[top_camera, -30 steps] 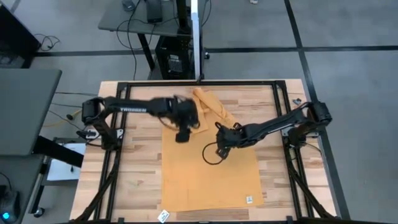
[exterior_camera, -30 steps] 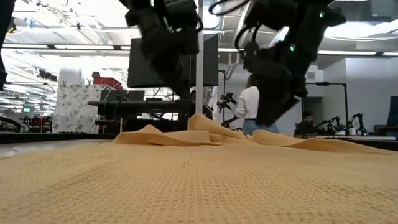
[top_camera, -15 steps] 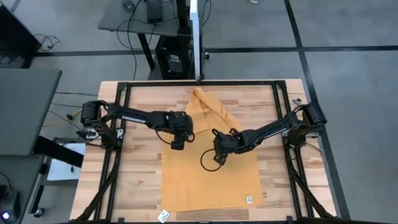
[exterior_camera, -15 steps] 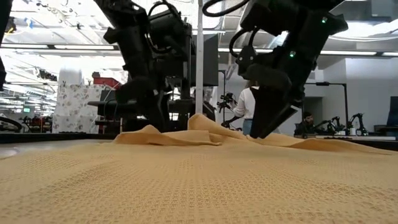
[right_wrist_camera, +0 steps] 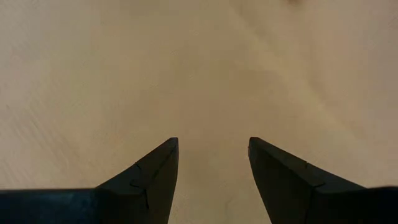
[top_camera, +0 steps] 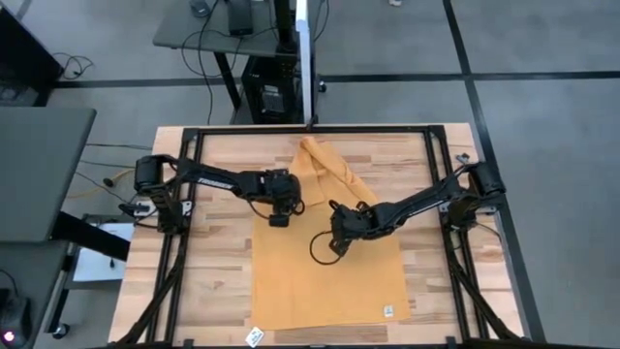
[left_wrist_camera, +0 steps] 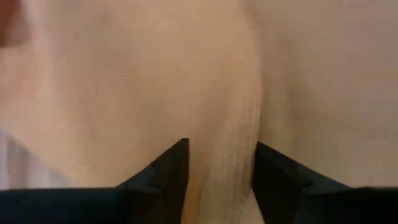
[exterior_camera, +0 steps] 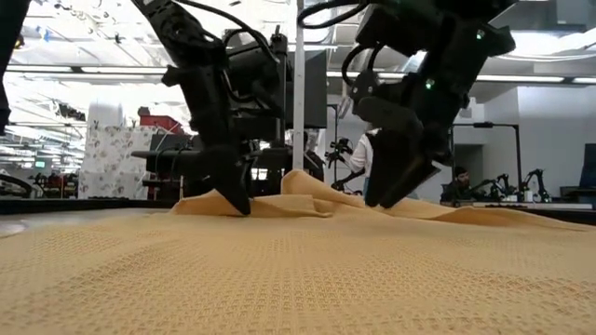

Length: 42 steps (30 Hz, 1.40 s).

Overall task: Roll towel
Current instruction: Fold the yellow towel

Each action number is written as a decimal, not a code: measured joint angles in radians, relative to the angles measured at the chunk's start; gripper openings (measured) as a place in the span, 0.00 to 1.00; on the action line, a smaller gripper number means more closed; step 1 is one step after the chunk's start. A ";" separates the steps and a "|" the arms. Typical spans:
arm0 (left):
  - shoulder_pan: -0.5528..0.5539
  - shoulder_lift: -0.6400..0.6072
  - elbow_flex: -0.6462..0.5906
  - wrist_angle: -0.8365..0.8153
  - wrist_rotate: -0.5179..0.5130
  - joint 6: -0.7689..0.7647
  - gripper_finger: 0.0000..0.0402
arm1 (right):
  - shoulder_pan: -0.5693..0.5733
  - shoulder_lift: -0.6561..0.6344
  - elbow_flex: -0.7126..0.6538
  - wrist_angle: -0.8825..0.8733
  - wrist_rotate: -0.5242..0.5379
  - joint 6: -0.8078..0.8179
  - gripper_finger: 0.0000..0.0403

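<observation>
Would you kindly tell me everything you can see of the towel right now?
The towel is a thin mustard-orange waffle-textured cloth, spread flat on the wooden table, with a small white tag by one near corner. Its far end is bunched into a folded ridge. The left gripper is closing around a raised fold at its left edge; the right gripper is down over the middle, fingers apart.

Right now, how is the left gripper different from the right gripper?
The left gripper has a raised ridge of the towel between its jaws; the right gripper has only flat cloth showing between its open jaws. In the high view the left gripper is at the towel's left edge, while the right gripper is over the towel's middle. Both are down at the cloth.
</observation>
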 joint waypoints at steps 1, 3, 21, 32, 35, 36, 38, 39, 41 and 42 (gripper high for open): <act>0.009 -0.006 0.000 -0.015 -0.002 -0.019 0.12 | 0.011 0.016 0.000 0.007 0.000 0.018 0.47; 0.029 -0.034 0.000 -0.047 -0.001 -0.071 0.03 | 0.029 0.037 0.005 0.012 0.000 0.067 0.47; 0.452 -0.347 0.000 -0.207 -0.101 -0.164 0.01 | 0.022 0.041 0.003 0.002 -0.100 0.160 0.47; 0.536 -0.214 -0.002 -0.408 0.108 -0.217 0.22 | -0.029 -0.050 -0.006 -0.029 -0.148 0.070 0.47; 0.505 -0.304 -0.002 -0.339 0.114 -0.249 0.25 | -0.079 -0.125 -0.002 -0.028 -0.138 0.001 0.47; 0.496 -0.339 -0.002 -0.310 0.114 -0.255 0.25 | -0.096 -0.142 -0.002 -0.028 -0.133 -0.025 0.47; 0.476 -0.403 0.000 -0.266 0.123 -0.255 0.25 | -0.127 -0.158 -0.002 -0.028 -0.128 -0.069 0.47; 0.466 -0.431 0.000 -0.256 0.134 -0.231 0.25 | -0.141 -0.160 -0.002 -0.028 -0.128 -0.087 0.47; 0.446 -0.468 0.000 -0.262 0.152 -0.146 0.25 | -0.160 -0.159 -0.002 -0.028 -0.128 -0.110 0.47; 0.437 -0.478 0.000 -0.276 0.163 -0.102 0.25 | -0.167 -0.152 -0.002 -0.024 -0.128 -0.123 0.47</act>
